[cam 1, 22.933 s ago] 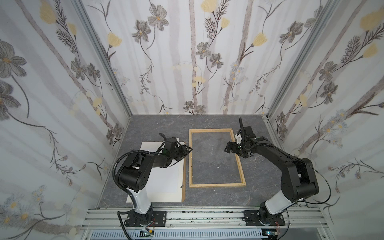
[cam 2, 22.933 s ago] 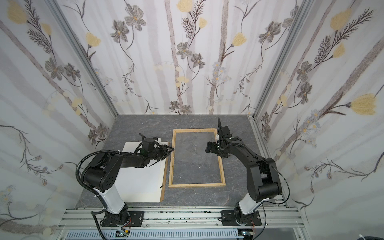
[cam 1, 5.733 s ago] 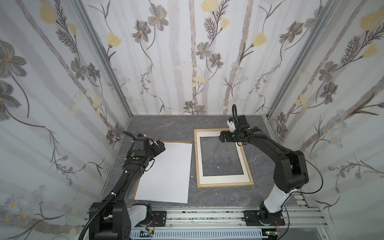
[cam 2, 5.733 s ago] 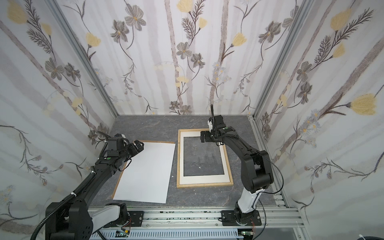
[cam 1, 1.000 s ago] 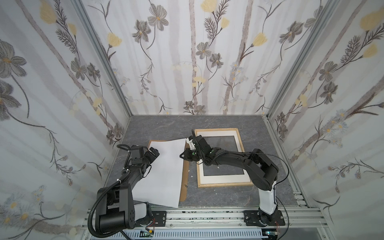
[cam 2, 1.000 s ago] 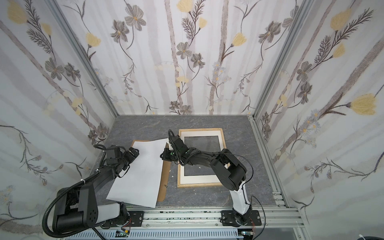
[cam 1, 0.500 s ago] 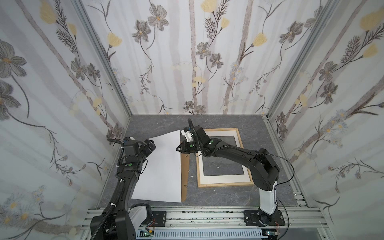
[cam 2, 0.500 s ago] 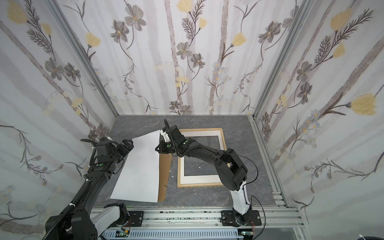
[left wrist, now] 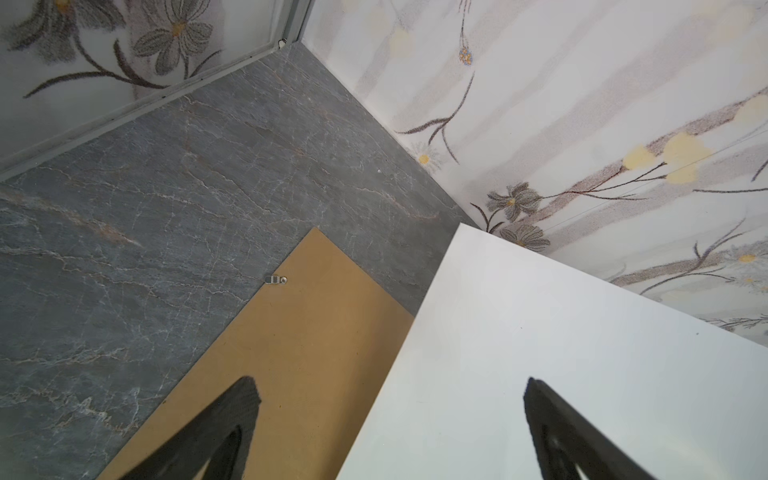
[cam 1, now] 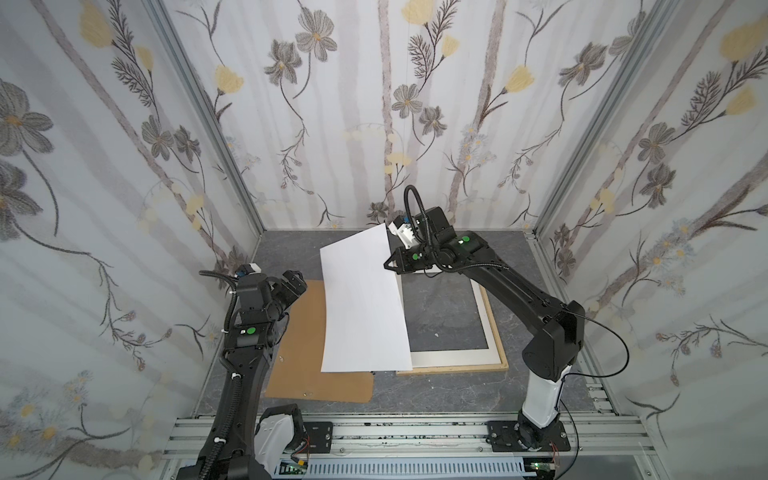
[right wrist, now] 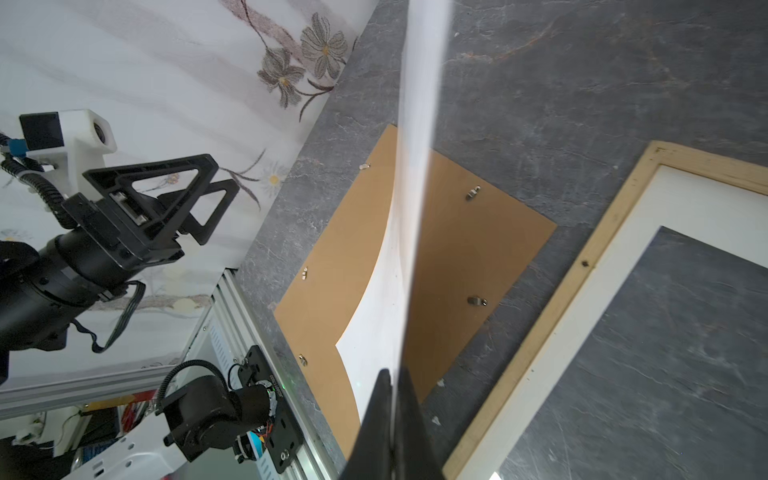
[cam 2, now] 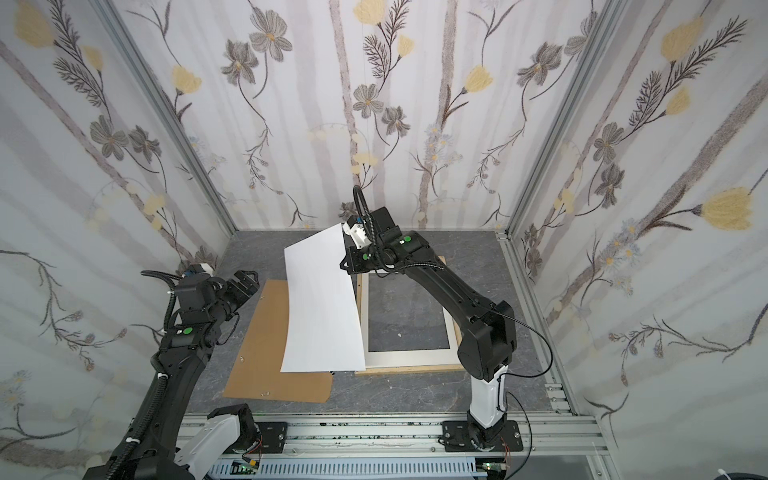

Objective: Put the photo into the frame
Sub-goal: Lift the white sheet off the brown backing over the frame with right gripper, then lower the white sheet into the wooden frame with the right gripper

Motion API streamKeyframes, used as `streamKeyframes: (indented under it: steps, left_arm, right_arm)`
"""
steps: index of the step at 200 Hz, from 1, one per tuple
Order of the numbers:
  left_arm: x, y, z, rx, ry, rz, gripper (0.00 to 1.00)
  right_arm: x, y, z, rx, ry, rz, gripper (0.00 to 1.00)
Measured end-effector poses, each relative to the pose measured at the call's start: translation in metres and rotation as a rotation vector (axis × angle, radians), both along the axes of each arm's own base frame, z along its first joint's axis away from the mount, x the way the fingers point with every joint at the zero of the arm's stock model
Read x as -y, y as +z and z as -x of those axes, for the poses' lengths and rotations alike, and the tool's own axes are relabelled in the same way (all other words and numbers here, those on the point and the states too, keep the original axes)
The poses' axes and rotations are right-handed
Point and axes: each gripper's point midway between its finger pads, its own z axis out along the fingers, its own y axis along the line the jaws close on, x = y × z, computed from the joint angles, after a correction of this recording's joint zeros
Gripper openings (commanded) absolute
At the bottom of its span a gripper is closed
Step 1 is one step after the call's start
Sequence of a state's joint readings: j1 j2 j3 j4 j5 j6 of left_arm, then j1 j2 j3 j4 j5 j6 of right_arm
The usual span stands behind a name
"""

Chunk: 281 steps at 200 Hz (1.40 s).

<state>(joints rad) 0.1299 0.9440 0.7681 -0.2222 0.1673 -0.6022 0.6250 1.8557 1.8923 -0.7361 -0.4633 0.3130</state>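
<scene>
Nearest, the brown backing panel lies on the tabletop by the left claw, spread wide and empty, while above it the photo, white side showing, hangs tilted toward the frame, apparently for laying in, its right edge pinched by the right claw.

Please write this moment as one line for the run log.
right gripper: shut on photo edge, photo held up | left gripper: open, empty | frame: lying flat, white mat inside | photo: not yet in frame
</scene>
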Motion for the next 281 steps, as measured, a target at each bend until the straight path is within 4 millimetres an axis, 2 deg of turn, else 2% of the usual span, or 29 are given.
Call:
streamKeyframes:
  steps: [38,85,137,200,281]
  left_arm:
    - [0.004,-0.001,0.000,-0.003,-0.019,0.012,1.00]
    - [0.008,-0.003,0.000,-0.006,-0.030,0.018,1.00]
    - [0.012,-0.007,0.001,-0.015,-0.041,0.022,1.00]
    - [0.017,-0.012,0.001,-0.024,-0.056,0.025,1.00]
    - [0.023,-0.018,0.000,-0.040,-0.066,0.031,1.00]
  right_arm:
    - [0.052,-0.027,-0.010,0.006,-0.057,0.199,0.00]
    - [0.100,-0.052,-0.019,0.021,-0.107,0.398,0.00]
    - [0.133,-0.081,-0.028,0.023,-0.142,0.586,0.00]
    - [0.175,-0.101,-0.046,0.047,-0.212,0.745,0.00]
    - [0.201,-0.117,-0.062,0.077,-0.255,0.843,0.00]
